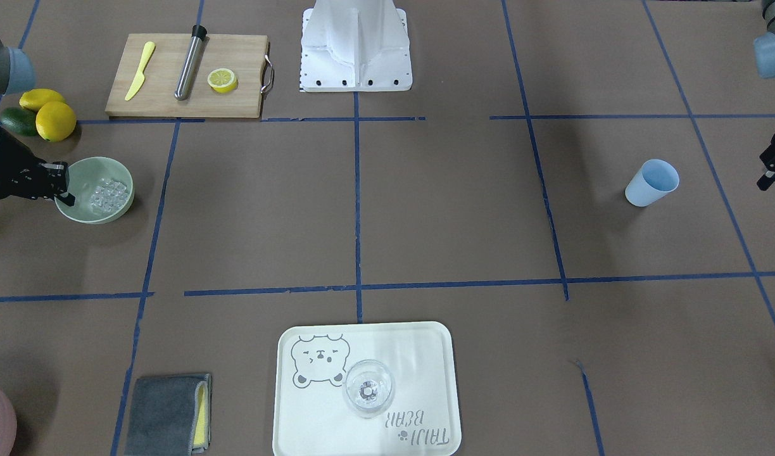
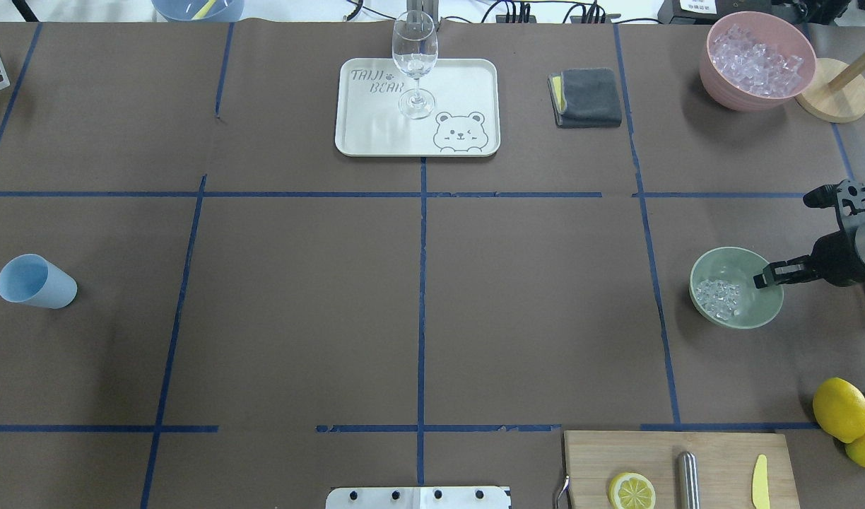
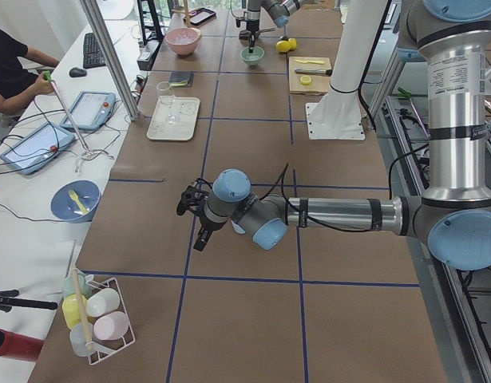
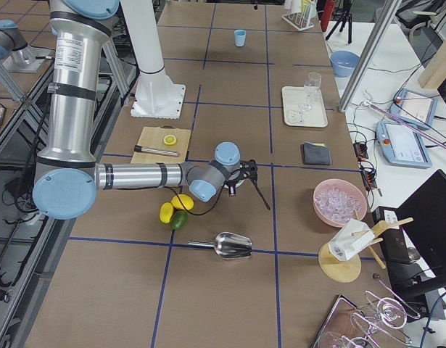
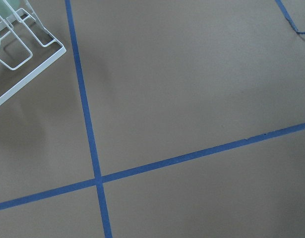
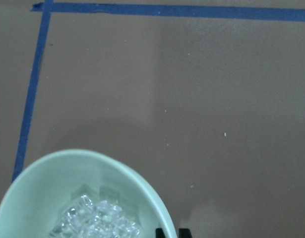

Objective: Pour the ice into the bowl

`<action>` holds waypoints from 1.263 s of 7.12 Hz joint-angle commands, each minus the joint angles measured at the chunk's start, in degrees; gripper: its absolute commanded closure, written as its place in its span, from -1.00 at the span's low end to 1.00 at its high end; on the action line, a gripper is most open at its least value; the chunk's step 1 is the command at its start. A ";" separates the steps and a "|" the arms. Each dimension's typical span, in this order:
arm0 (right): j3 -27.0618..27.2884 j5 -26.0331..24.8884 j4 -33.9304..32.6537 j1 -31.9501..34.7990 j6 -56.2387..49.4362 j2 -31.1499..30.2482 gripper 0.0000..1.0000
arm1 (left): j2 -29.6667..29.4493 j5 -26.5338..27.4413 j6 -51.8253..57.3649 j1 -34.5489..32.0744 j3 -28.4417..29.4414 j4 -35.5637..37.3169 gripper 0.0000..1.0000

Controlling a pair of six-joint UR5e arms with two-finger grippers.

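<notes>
The pale mint-green bowl point(image 1: 102, 215) stands on the table's right side with a small heap of clear ice point(image 1: 107, 192) cubes inside; the overhead view shows the bowl point(image 2: 724, 264) and ice point(image 2: 719, 297) too. My right gripper point(image 1: 64, 195) reaches down and is shut on the bowl's rim point(image 6: 53, 183), one fingertip inside, one outside. My left gripper point(image 1: 767, 180) hangs at the table's left edge, apart from a blue cup point(image 1: 652, 182) standing upright. I cannot tell whether it is open or shut.
A pink bowl point(image 2: 757, 60) full of ice stands at the far right corner, a metal scoop point(image 4: 230, 246) near it. Lemons point(image 2: 839, 408) and a cutting board point(image 2: 676, 466) lie close to the green bowl. A tray point(image 2: 376, 134) carries a wine glass point(image 2: 415, 63).
</notes>
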 commanded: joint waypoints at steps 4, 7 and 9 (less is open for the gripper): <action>2.12 14.57 -1.96 17.83 -1.04 -0.75 -1.00 | -0.35 -0.28 0.22 -0.09 -0.23 -0.96 -1.00; 1.94 13.13 -14.74 23.08 -15.20 -0.49 -1.00 | 3.32 -3.94 0.57 -0.09 0.63 -0.43 -1.00; 2.02 8.40 -31.95 29.13 -34.72 2.74 -1.00 | 4.04 -4.68 -0.92 -0.70 -1.03 -0.43 -1.00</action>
